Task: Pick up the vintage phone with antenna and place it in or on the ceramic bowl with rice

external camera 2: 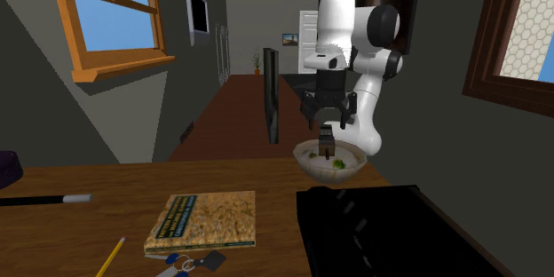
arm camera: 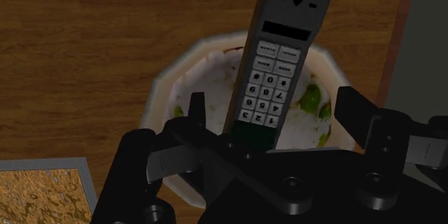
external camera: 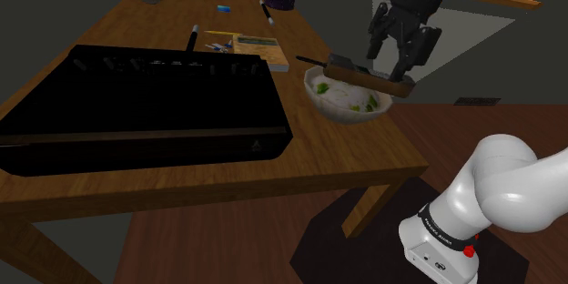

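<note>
Wrist view: I see the all-black two-finger gripper (arm camera: 275, 105) spread wide, gripping nothing.
Phone: the dark keypad handset with antenna (arm camera: 278, 57) lies across the white rice-filled bowl (arm camera: 159, 86), untouched between the fingers.
My move: I judge a straight lift off the bowl safest, without sideways drift.

We look across a wooden table (external camera: 136, 187) in a dim, grey-walled room, with brown floor (external camera: 491, 127) beyond it. An orange-framed window (external camera 2: 111, 18) shows blue sky; a darker-framed one (external camera 2: 524, 27) stands on the opposite side. Between them a long corridor (external camera 2: 231, 106) runs to a pale far wall (external camera 2: 266, 18).
</note>
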